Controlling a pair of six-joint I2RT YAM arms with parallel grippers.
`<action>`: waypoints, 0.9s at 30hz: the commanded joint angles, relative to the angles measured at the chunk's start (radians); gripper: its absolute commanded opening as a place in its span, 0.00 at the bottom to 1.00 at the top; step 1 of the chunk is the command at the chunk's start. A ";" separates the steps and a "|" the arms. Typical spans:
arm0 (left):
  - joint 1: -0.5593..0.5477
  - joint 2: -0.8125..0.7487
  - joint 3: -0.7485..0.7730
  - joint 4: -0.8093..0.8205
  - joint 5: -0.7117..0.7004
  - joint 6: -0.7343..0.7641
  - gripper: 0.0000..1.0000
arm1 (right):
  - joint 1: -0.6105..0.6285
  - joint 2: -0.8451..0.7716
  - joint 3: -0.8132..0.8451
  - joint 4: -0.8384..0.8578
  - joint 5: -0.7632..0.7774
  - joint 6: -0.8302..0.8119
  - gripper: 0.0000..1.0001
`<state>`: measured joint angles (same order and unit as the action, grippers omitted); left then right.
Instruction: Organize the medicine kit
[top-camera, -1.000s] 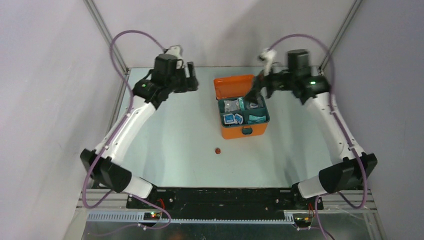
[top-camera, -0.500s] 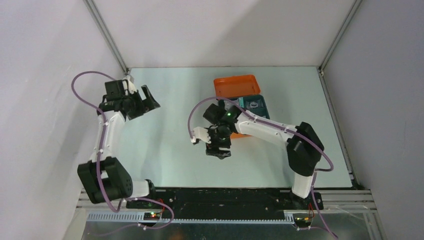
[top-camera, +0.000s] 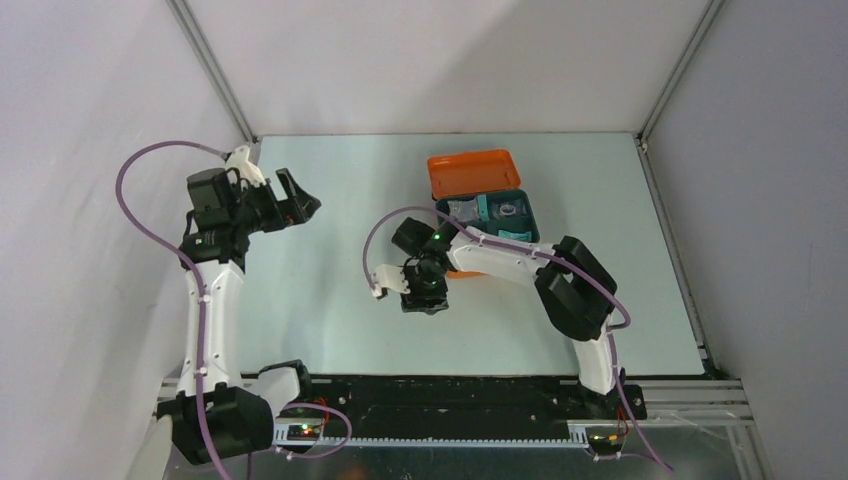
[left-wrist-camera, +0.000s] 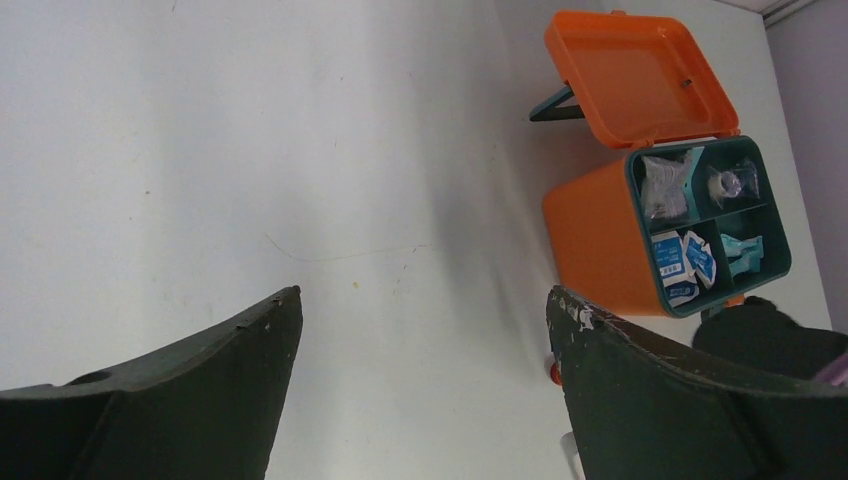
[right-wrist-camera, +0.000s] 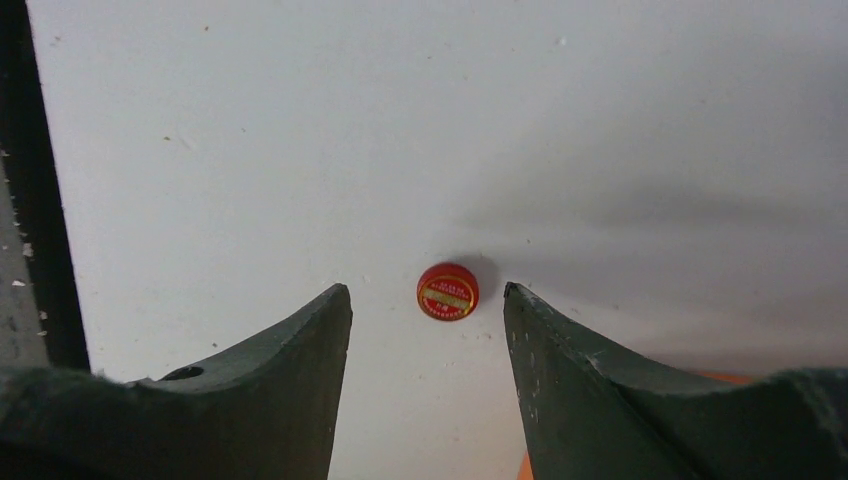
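Observation:
The orange medicine kit (top-camera: 470, 172) stands open at the back of the table, lid tipped back; in the left wrist view the kit (left-wrist-camera: 590, 240) shows its teal compartment tray with small packets (left-wrist-camera: 682, 262). A small round red tin (right-wrist-camera: 447, 291) lies on the table in front of the kit. My right gripper (right-wrist-camera: 427, 288) hangs over it, jaws open, with the tin just beyond and between the fingertips, touching neither. From above, the right gripper (top-camera: 425, 300) hides the tin. My left gripper (top-camera: 297, 203) is wide open and empty, raised far to the left, seen as the left gripper (left-wrist-camera: 423, 291).
The right arm's forearm (top-camera: 505, 258) crosses in front of the kit's front wall. A black rail (top-camera: 440, 392) runs along the near edge between the arm bases. Grey walls close in the table at the left, back and right.
The right arm swung from above the kit down to the table in front of it, over the red tin, and its jaws narrowed. The left arm pulled back leftward and opened wide.

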<state>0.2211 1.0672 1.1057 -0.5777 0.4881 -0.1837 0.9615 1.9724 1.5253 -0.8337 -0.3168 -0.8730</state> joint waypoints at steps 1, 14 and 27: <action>0.004 -0.015 -0.010 0.033 0.020 0.013 0.96 | 0.013 0.049 0.033 0.022 0.022 -0.051 0.63; 0.004 0.000 -0.015 0.048 0.028 -0.012 0.96 | -0.004 0.096 0.013 0.016 0.074 -0.057 0.64; 0.004 0.001 -0.027 0.060 0.032 -0.020 0.95 | -0.015 0.123 0.018 0.004 0.075 -0.042 0.52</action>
<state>0.2211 1.0718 1.0916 -0.5545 0.5014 -0.1936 0.9493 2.0666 1.5265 -0.8188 -0.2459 -0.9180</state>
